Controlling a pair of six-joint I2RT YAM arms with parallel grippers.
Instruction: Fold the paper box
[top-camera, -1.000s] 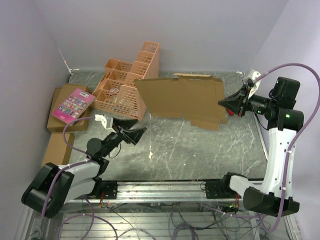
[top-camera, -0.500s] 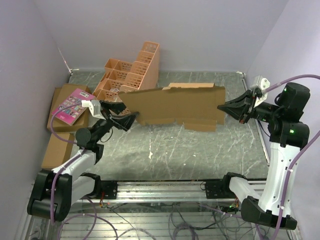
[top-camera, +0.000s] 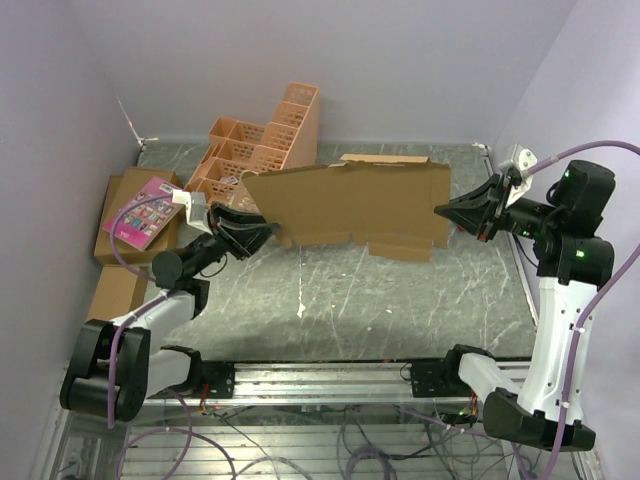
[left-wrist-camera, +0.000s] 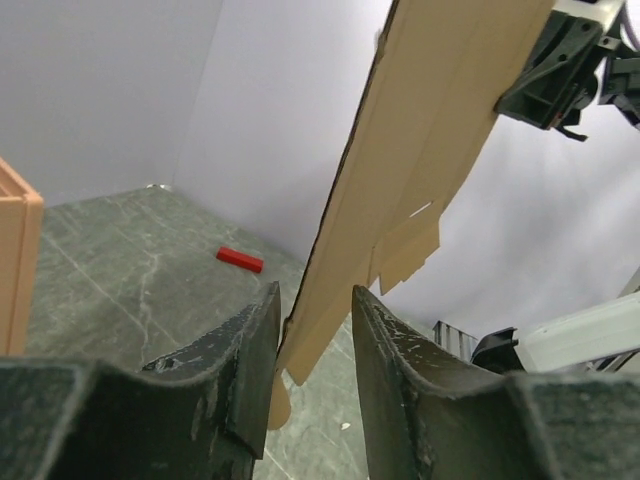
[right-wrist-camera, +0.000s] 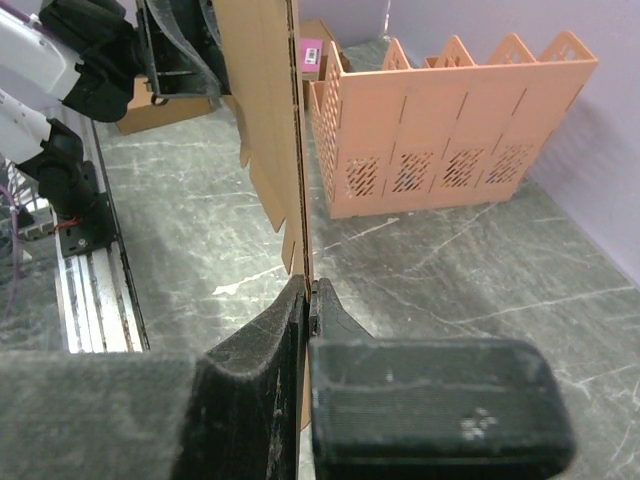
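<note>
Above the green marbled table (top-camera: 400, 300), my left pincer (top-camera: 262, 233) straddles the left edge of the paper box (top-camera: 350, 205), fingers parted. My right pincer (top-camera: 447, 211) is clenched on its right edge, the sheet hanging upright in the air before the orange crate (top-camera: 255, 160).

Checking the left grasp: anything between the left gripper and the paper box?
Nothing visible. The paper box has its left edge in the gap between the left gripper fingers, with no other object there. The orange lattice crate stands behind the sheet, out of the way. The right gripper is shut on the opposite edge.
</note>
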